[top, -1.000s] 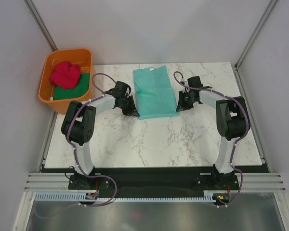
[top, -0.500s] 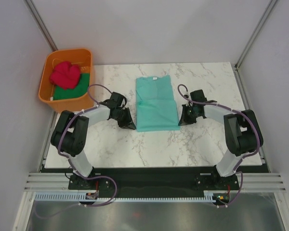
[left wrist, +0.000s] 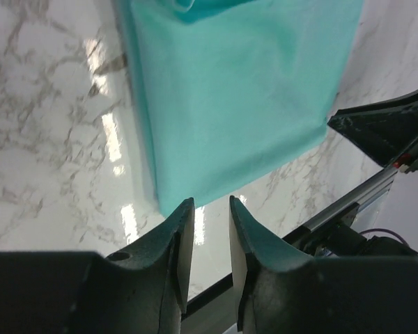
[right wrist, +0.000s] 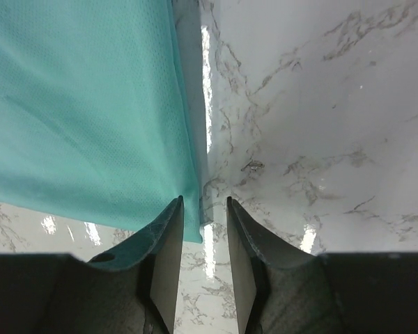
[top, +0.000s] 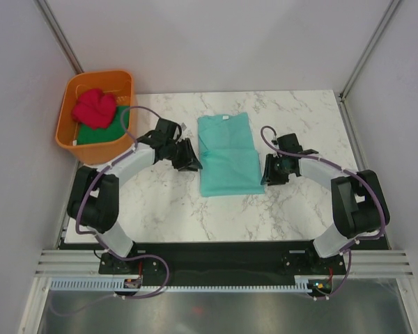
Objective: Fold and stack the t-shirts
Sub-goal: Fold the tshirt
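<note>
The teal t-shirt [top: 228,156] lies folded in a long rectangle on the marble table, collar at the far end. My left gripper [top: 189,159] is just off its left edge, jaws a little apart and empty; in the left wrist view [left wrist: 210,203] the shirt's near corner [left wrist: 237,97] lies just ahead of the tips. My right gripper [top: 267,171] is at the shirt's right edge near the front corner, jaws apart, with the cloth edge [right wrist: 83,104] below the gap [right wrist: 203,202]. The pinkish-red t-shirt [top: 95,106] sits crumpled on the dark green one [top: 103,133] in the tub.
The orange tub [top: 68,111] stands at the table's far left corner. The table's front edge with a black strip [top: 223,249] runs by the arm bases. Grey walls close in the left, right and back.
The teal shirt has slid toward the near edge of the table along with both grippers. The left gripper has since moved back a little along the shirt's left edge.
</note>
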`<state>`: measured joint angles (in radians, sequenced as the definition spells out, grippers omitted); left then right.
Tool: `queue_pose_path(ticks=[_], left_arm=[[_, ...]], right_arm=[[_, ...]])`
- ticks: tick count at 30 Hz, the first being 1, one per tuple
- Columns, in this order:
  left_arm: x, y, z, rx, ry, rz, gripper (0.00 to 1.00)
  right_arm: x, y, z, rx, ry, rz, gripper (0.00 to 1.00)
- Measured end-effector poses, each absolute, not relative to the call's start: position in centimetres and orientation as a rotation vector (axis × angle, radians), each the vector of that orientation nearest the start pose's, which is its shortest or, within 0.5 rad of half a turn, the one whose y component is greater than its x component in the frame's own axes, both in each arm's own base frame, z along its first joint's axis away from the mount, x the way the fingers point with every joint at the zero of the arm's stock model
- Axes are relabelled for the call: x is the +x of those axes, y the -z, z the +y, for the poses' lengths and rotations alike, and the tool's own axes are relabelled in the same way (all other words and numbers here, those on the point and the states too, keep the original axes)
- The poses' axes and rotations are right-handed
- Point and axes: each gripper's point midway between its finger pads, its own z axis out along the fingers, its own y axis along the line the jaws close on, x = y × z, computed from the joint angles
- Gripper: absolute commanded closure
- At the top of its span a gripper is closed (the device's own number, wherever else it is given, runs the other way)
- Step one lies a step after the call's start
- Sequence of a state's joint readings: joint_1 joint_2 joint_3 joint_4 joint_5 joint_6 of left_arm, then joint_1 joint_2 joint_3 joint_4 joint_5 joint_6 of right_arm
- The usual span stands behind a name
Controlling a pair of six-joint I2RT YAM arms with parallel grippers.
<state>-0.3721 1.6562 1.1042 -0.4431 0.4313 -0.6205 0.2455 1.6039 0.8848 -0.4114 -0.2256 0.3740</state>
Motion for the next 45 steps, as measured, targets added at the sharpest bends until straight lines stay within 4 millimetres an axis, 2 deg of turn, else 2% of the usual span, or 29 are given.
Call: queue_pose_path(ticks=[3, 4, 5, 6, 13, 21, 26, 32, 36, 39, 41, 45], left_arm=[[33.8, -10.3, -23.9, -0.133, 0.926, 2.661, 0.66], [34.2, -10.3, -24.2, -0.127, 0.93, 2.66, 0.73], [34.6, -10.0, -24.5, -0.125, 0.934, 2.667, 0.86], [34.9, -9.7, -24.9, -0.128, 0.938, 2.676, 0.87], [36.8, -7.0, -26.2, -0.133, 0.916, 2.728, 0.89], [39.7, -5.9, -26.4, -0.156, 0.848, 2.71, 0.91], [41.0, -4.5, -25.9, -0.185, 0.793, 2.716, 0.9], [42.5, -3.4, -24.5, -0.24, 0.737, 2.715, 0.9], [43.5, -4.0, -23.9, -0.259, 0.733, 2.69, 0.9], [44.1, -4.5, -23.8, -0.26, 0.738, 2.67, 0.9], [44.2, -4.6, -23.9, -0.258, 0.741, 2.668, 0.9], [44.1, -4.4, -23.9, -0.259, 0.738, 2.673, 0.9]], right_arm=[[30.4, -3.1, 12.8, 0.113, -0.454, 2.736, 0.62], [30.6, -3.3, 12.7, 0.114, -0.449, 2.73, 0.62], [30.8, -3.4, 12.7, 0.115, -0.441, 2.726, 0.62], [31.0, -3.5, 12.6, 0.117, -0.437, 2.722, 0.62], [31.8, -4.8, 12.8, 0.126, -0.438, 2.693, 0.62], [33.6, -7.3, 13.2, 0.138, -0.461, 2.622, 0.63], [34.8, -8.7, 13.5, 0.135, -0.471, 2.583, 0.61], [37.6, -10.4, 14.0, 0.11, -0.468, 2.52, 0.6], [38.9, -9.7, 14.7, 0.081, -0.494, 2.508, 0.6], [39.6, -8.3, 15.6, 0.045, -0.513, 2.527, 0.68], [39.8, -7.3, 16.8, 0.005, -0.525, 2.547, 0.72], [39.8, -6.0, 20.6, -0.109, -0.597, 2.571, 0.78]])
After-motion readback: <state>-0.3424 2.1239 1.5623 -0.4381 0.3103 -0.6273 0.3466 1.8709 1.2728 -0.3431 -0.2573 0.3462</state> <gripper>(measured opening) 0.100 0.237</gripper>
